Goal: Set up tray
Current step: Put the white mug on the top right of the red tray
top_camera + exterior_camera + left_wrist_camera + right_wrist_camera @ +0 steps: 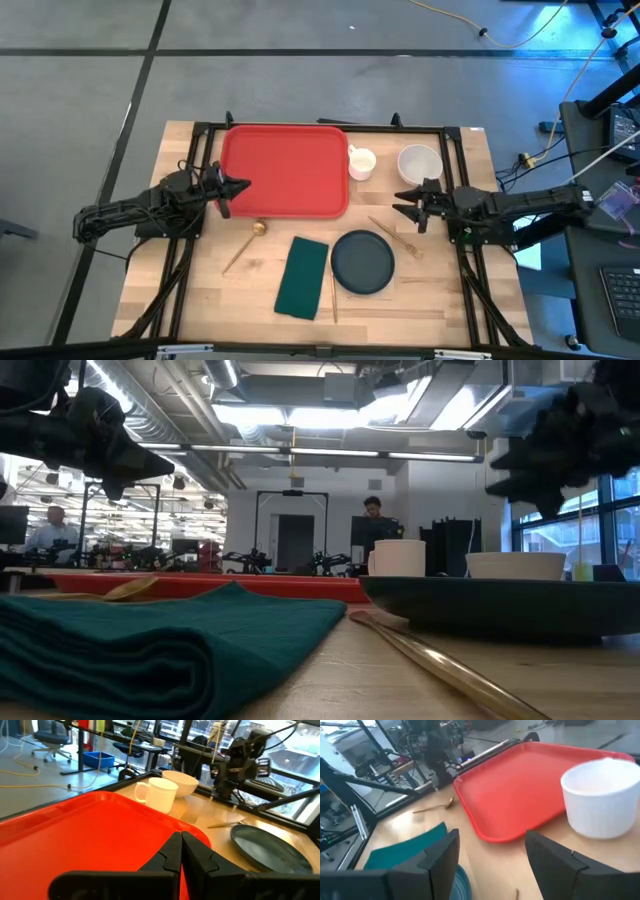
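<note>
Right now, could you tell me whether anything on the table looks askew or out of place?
Nothing spilled or damaged. The tray is bare, and the gold spoon and fork lie at loose angles on the wood.

We see the table evenly lit from overhead, with only soft, short shadows under the dark plate (362,262) and the arms. In the low view, bright ceiling strip lights (300,415) glare at the far side of the room, leaving both arms as dark silhouettes; the near green napkin (150,640) is blurred, out of focus. The red tray (90,835) carries a pale sheen in the left wrist view. The right wrist view is soft throughout, and the white cup (602,795) looks washed out.
</note>
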Controlling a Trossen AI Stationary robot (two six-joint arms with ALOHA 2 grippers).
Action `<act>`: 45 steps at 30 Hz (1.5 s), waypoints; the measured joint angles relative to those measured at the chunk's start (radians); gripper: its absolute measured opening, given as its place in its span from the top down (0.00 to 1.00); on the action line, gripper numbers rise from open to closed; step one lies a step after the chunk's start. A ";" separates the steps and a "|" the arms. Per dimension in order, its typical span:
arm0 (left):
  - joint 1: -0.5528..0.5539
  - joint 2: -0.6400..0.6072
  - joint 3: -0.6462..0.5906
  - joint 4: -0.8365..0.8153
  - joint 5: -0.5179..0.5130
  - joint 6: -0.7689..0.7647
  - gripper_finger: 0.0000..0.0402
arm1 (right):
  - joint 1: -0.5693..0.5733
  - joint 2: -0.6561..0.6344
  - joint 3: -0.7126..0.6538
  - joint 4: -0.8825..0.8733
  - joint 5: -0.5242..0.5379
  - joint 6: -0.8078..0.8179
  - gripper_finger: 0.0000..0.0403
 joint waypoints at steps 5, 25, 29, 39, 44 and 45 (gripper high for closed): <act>0.000 0.000 0.000 0.001 -0.004 0.000 0.99 | 0.000 0.183 0.196 -0.155 0.001 0.021 0.44; 0.000 0.000 0.000 0.003 -0.022 0.000 0.99 | -0.094 0.748 0.719 -0.564 -0.022 0.031 0.44; 0.000 0.000 0.000 0.003 -0.022 0.000 0.99 | -0.181 0.795 0.774 -0.570 0.007 0.072 0.44; 0.000 0.000 0.000 0.004 -0.022 0.059 0.99 | -0.432 0.985 0.911 -0.649 0.005 -0.011 0.48; 0.000 0.000 0.000 0.003 -0.021 0.089 0.99 | -0.557 1.094 0.970 -0.661 -0.086 -0.075 0.54; 0.000 0.000 0.000 0.003 -0.021 0.089 0.99 | -0.579 1.114 0.978 -0.661 -0.109 -0.091 0.55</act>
